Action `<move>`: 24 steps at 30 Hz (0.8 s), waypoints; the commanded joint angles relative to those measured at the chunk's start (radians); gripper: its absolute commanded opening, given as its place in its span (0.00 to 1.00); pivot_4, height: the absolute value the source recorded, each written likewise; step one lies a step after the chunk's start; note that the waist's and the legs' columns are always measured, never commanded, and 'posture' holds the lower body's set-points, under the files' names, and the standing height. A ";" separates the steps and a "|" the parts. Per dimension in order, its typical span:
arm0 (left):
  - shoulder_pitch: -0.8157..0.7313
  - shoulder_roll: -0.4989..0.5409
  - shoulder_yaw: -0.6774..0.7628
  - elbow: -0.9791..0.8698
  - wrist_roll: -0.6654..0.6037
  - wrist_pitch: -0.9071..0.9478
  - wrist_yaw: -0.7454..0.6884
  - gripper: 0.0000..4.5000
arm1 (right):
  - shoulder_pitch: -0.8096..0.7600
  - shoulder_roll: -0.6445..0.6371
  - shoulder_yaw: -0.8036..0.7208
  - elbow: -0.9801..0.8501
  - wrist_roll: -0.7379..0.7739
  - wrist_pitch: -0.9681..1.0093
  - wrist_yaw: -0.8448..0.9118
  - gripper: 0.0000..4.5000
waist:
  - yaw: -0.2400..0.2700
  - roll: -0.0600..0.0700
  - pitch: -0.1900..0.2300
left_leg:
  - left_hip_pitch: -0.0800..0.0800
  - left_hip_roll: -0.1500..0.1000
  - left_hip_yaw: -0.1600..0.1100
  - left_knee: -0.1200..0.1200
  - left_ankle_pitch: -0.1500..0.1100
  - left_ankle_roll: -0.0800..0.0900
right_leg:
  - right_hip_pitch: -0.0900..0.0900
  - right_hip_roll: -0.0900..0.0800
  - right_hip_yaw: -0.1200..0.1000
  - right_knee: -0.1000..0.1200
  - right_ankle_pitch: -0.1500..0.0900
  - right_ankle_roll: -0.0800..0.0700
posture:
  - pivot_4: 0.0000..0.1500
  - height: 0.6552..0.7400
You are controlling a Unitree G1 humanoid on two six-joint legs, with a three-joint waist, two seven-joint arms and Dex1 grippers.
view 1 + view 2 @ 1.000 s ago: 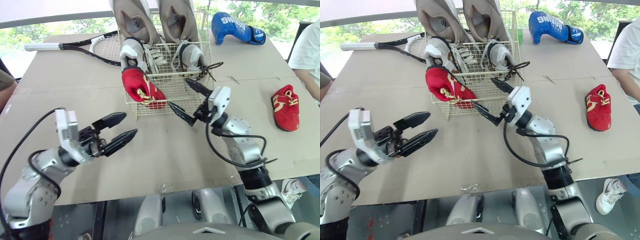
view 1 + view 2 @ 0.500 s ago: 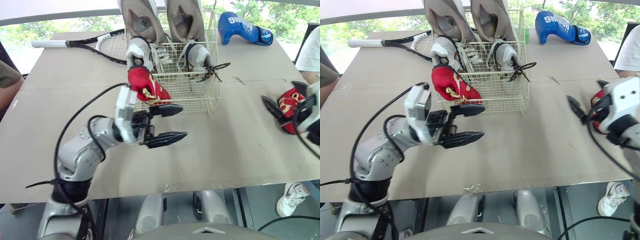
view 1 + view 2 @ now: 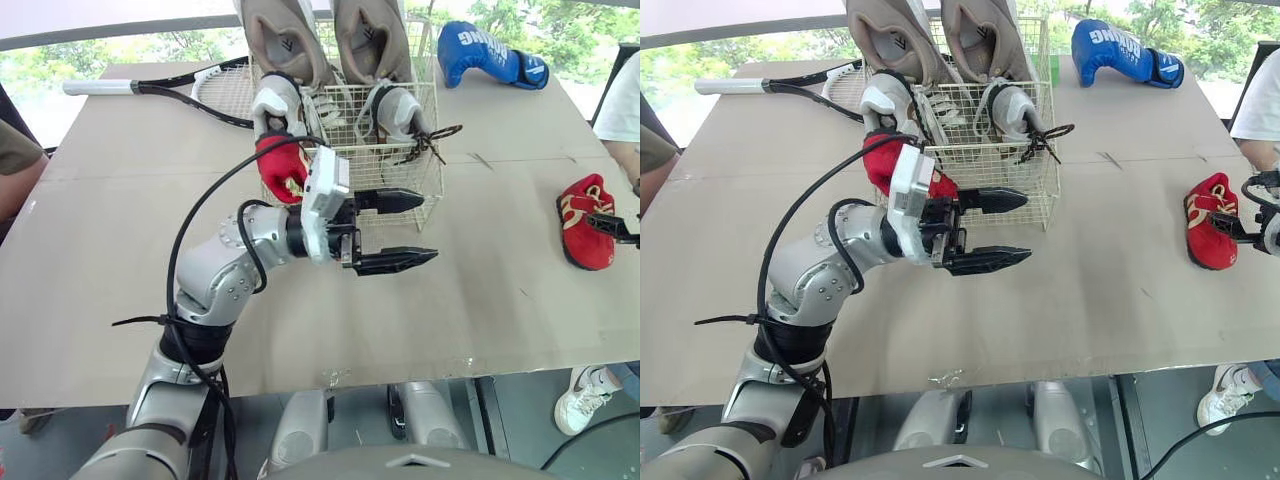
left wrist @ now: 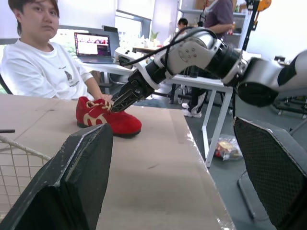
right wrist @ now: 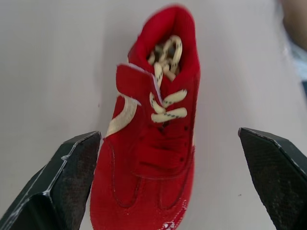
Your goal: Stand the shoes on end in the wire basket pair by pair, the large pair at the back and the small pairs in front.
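right wrist view looks down on the loose red shoe (image 5: 153,143), lying on the table (image 3: 120,250) between the fingers of the right gripper (image 5: 167,136), toe toward its wrist; those fingers are spread wide and grasp nothing. judging by the head views, most of the job is done. in the wire basket (image 3: 400,175) the large tan pair (image 3: 285,40) stands at the back, the grey-white pair (image 3: 275,105) before it, and the other red shoe (image 3: 280,165) at a front corner, just behind the left gripper (image 3: 432,228), which is released and empty. left to do: grasp the loose mate and stand it alongside. left wrist view adds a side look, with a right fingertip down at the shoe's laces and a seated person (image 4: 43,62) beyond.
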 commanded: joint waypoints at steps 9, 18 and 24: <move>-0.019 -0.025 0.006 0.015 0.004 -0.034 -0.063 1.00 | -0.233 0.032 0.134 0.487 -0.130 -0.243 0.160 0.63 | -0.001 0.001 0.000 | 0.000 0.000 0.001 0.001 0.000 0.000 | 0.000 0.000 0.001 0.000 0.001 0.001 | 1.00 1.00; -0.016 -0.008 0.020 0.009 -0.047 0.013 -0.102 1.00 | -0.213 0.024 0.067 0.476 -0.110 -0.340 0.254 0.01 | -0.001 0.000 0.000 | 0.000 0.000 0.001 0.005 0.000 0.000 | 0.002 0.000 0.001 0.000 0.002 0.003 | 1.00 1.00; -0.050 -0.016 0.031 0.043 -0.056 0.034 -0.099 1.00 | 0.096 0.183 -0.309 -0.238 0.089 -0.388 0.105 0.01 | -0.001 0.003 0.001 | -0.002 0.000 -0.001 0.005 0.000 0.000 | 0.001 0.000 0.000 0.001 0.002 0.003 | 1.00 1.00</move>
